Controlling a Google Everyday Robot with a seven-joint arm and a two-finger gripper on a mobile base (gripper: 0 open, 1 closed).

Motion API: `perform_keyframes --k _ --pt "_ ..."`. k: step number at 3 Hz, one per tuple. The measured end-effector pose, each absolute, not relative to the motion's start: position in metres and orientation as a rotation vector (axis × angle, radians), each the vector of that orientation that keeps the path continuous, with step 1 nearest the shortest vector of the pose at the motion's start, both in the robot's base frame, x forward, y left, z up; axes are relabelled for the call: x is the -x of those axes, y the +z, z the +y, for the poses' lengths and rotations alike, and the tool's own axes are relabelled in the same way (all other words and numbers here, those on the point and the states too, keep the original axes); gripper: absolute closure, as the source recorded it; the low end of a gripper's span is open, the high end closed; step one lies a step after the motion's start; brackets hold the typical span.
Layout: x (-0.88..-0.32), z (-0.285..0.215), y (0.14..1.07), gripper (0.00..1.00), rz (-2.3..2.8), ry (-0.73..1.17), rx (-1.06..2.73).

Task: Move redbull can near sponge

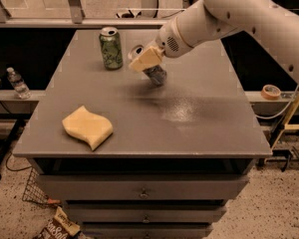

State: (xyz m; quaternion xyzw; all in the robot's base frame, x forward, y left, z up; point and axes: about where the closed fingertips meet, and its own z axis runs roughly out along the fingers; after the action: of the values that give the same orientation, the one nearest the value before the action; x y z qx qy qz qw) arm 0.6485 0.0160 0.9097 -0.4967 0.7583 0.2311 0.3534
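The redbull can (pixel 154 73) is a slim silver and blue can, tilted with its top leaning left, near the middle back of the grey table (pixel 199 128). My gripper (pixel 145 59) is closing on it, its cream-coloured fingers (pixel 147 58) covering the can's upper part. The can's silver top shows just left of the fingers. The sponge (pixel 87 126) is a flat pale yellow pad with wavy edges, lying at the table's front left, well apart from the can and the gripper.
A shorter green can (pixel 111 48) stands upright at the back left, close to the gripper. A plastic bottle (pixel 17 82) stands on a ledge left of the table. A tape roll (pixel 271 91) lies on the right. Drawers are below the tabletop.
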Motion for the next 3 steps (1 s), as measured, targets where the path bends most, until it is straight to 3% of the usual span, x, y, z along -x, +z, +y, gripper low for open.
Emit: perform_keyframes --k 2,3 --pt "-0.642 0.012 0.933 0.87 1.836 0.703 1.294" --pt "-0.619 0.001 0.974 1.00 1.688 0.830 1.295"
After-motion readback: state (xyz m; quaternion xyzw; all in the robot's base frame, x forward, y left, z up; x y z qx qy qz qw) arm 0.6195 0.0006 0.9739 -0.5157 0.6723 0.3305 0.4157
